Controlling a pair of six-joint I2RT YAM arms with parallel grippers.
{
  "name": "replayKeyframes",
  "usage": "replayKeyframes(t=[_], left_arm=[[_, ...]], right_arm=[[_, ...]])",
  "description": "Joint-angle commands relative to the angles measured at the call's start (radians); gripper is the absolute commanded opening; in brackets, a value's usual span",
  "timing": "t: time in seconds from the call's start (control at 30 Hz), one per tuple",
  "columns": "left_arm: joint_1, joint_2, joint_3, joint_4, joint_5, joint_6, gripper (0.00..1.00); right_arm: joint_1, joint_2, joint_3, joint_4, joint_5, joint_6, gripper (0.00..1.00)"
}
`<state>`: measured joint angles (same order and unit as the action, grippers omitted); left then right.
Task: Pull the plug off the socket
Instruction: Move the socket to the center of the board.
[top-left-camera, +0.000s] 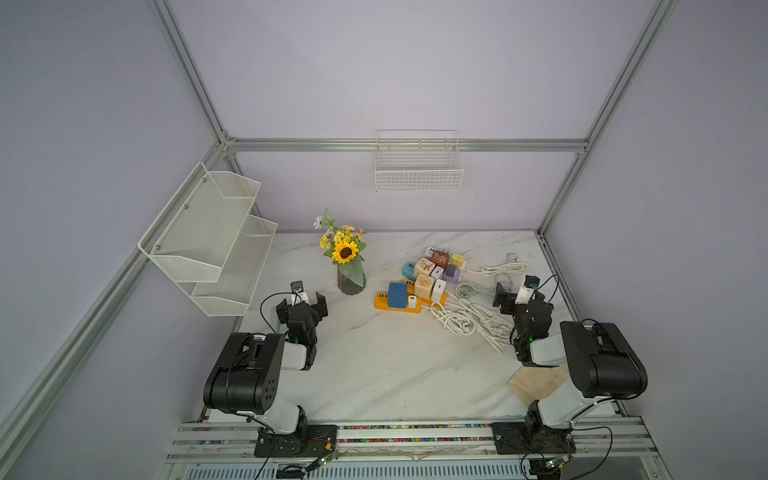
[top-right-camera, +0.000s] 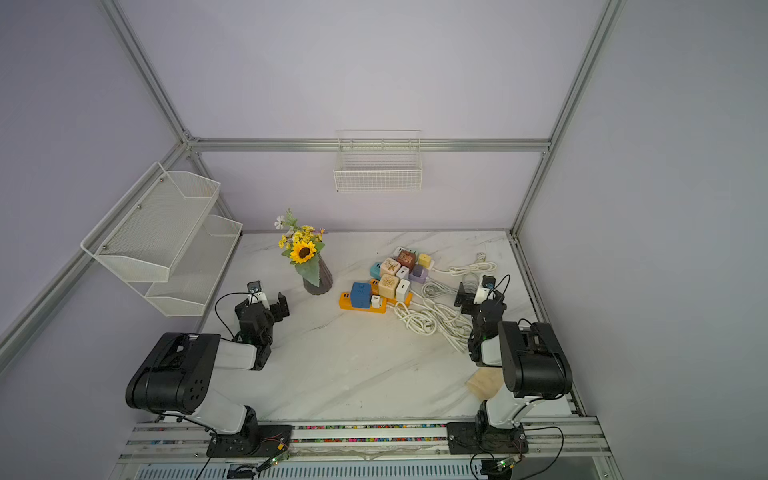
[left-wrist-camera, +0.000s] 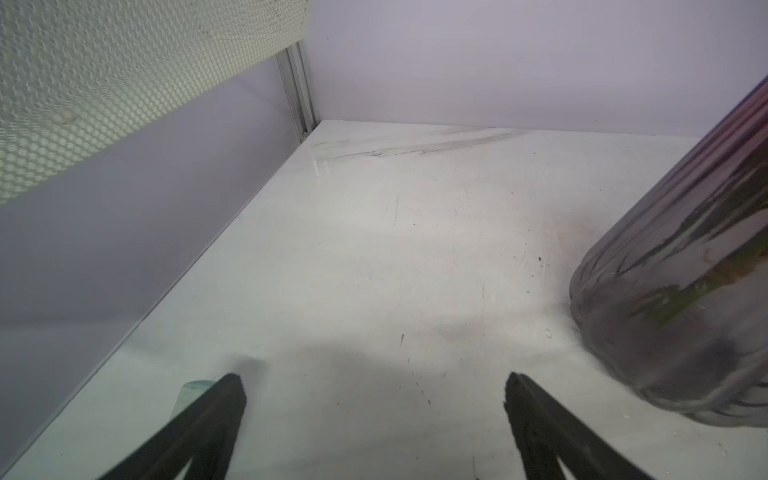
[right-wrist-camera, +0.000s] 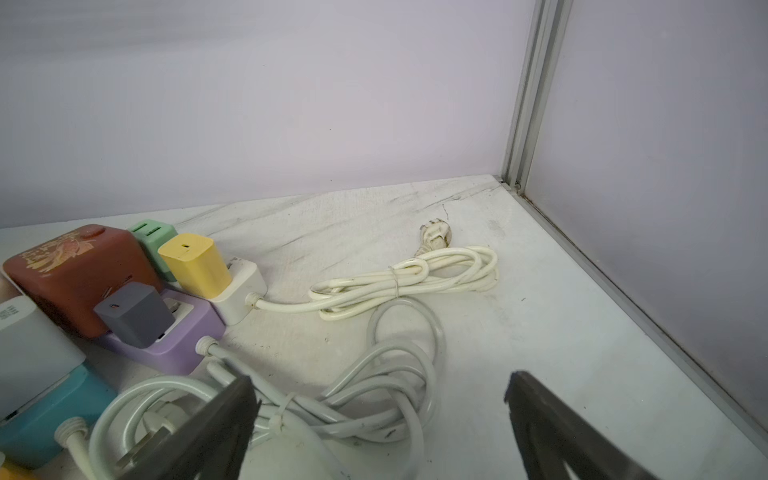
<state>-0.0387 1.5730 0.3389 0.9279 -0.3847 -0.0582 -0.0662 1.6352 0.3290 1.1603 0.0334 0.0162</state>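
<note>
Several colourful socket blocks lie crowded together at the table's middle right, with plugs in them. In both top views an orange socket strip (top-left-camera: 384, 305) (top-right-camera: 347, 304) carries a blue cube plug (top-left-camera: 397, 294) and a small white plug (top-left-camera: 412, 301). In the right wrist view a yellow plug (right-wrist-camera: 195, 264) stands in a white socket (right-wrist-camera: 243, 291) and a grey plug (right-wrist-camera: 133, 313) in a purple socket (right-wrist-camera: 174, 349). My right gripper (right-wrist-camera: 379, 380) (top-left-camera: 517, 295) is open over coiled cords, right of the cluster. My left gripper (left-wrist-camera: 372, 378) (top-left-camera: 302, 300) is open above bare table, left of the vase.
A dark ribbed vase (top-left-camera: 351, 280) (left-wrist-camera: 685, 291) of flowers stands between my left gripper and the sockets. White cord bundles (top-left-camera: 469, 318) (right-wrist-camera: 399, 282) lie right of the sockets. A mesh shelf (top-left-camera: 208, 241) hangs on the left wall, a wire basket (top-left-camera: 417, 166) on the back wall.
</note>
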Motion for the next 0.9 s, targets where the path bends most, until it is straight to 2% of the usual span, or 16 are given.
replayKeyframes(t=[0.0, 0.63, 0.73, 0.87], left_arm=[[0.009, 0.001, 0.029, 0.049, 0.011, 0.018, 1.0], [0.009, -0.003, 0.028, 0.053, 0.018, 0.028, 1.0], [-0.007, -0.071, 0.064, -0.058, 0.026, 0.06, 1.0], [-0.023, -0.203, 0.209, -0.397, 0.008, 0.056, 1.0]], right_arm=[[0.004, 0.009, 0.013, 0.031, 0.006, -0.009, 0.97], [0.004, 0.004, 0.01, 0.033, 0.01, -0.011, 0.97], [0.003, -0.068, 0.026, -0.044, 0.004, -0.017, 0.97], [0.004, -0.213, 0.102, -0.248, 0.057, 0.013, 0.97]])
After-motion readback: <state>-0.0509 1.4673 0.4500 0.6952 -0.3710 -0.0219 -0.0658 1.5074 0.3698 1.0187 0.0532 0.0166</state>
